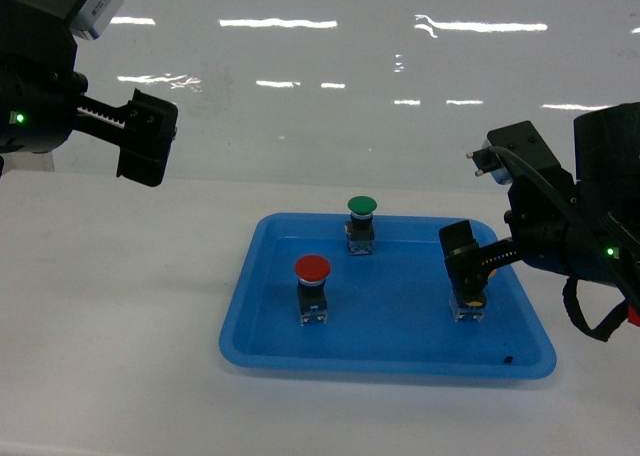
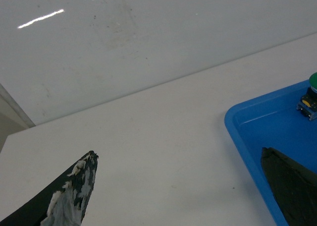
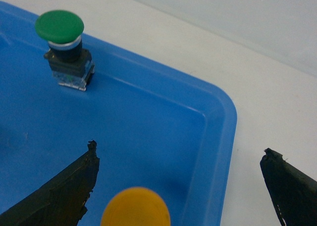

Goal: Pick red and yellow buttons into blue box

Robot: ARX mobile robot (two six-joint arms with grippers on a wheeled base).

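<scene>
On the shallow blue tray point(image 1: 400, 351), the right gripper point(image 3: 181, 184) hangs with fingers spread wide over the yellow button point(image 3: 135, 208) at 3 o'clock, the red button point(image 1: 312, 288) stands at 9 o'clock, the green button point(image 1: 361, 223) at 12, while the left gripper point(image 2: 178, 186) hovers wide open off the tray's 10 o'clock side.

A red button point(image 1: 312, 267), green button point(image 1: 361, 206) and yellow button point(image 3: 135, 206) sit in a blue tray point(image 1: 390, 351) on a white table point(image 1: 110, 306); black grippers.
</scene>
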